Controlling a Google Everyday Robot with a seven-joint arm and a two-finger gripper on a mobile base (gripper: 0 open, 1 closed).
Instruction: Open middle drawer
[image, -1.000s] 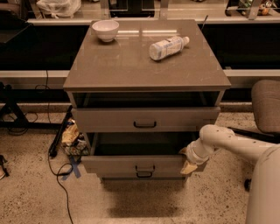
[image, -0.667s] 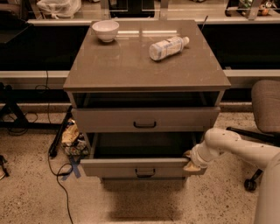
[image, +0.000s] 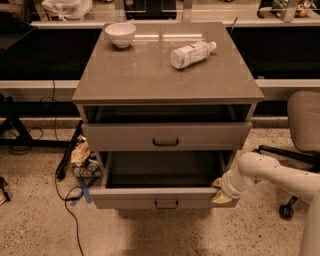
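The middle drawer is pulled well out of the grey-beige cabinet. Its plain dark box interior shows, and its small black bar handle faces me. My gripper is at the drawer's front right corner, against the top edge of the front panel, on a white arm coming in from the right. The uppermost drawer, with its own black handle, stands slightly out above it. The lowest drawer is hidden under the open one.
On the cabinet top stand a white bowl at the back left and a lying white bottle at the back right. An office chair is to the right. Cables and a small pile of clutter lie on the floor at the left.
The middle drawer has slid further out toward me. My gripper has moved outward with its front right corner.
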